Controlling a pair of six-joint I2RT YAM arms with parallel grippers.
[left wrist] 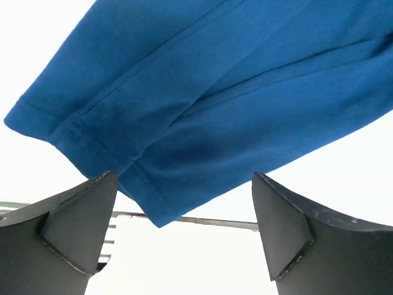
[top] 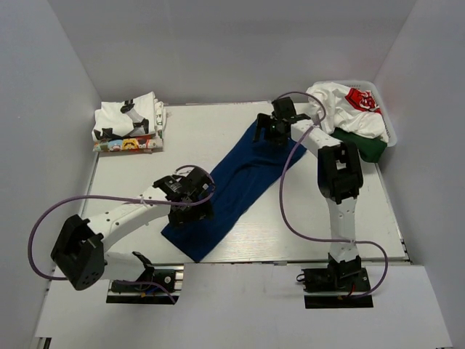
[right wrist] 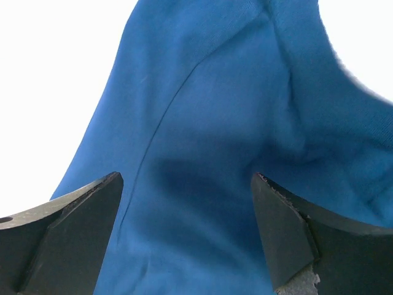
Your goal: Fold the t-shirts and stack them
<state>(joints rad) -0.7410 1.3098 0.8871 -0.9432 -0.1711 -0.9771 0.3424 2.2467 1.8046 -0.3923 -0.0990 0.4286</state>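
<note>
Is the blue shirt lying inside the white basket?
No, the blue shirt lies flat on the table, outside the basket at the far right.

We log the long plain deep-blue cloth t-shirt [top: 231,190] as one even blue across its whole surface. In the left wrist view its hems show stitching in the same blue. The folded white cloth t-shirts [top: 129,123] carry black figure prints. The lowest edge of that stack shows a cartoon strip in yellow, red and blue. The crumpled white cloth t-shirt [top: 338,105] bears a red-and-white printed patch, and dark green cloth [top: 365,147] shows beneath it. We also note the white plastic mesh basket [top: 391,133], the white tabletop with faint plank lines [top: 196,138] and the lilac cables [top: 281,193].
</note>
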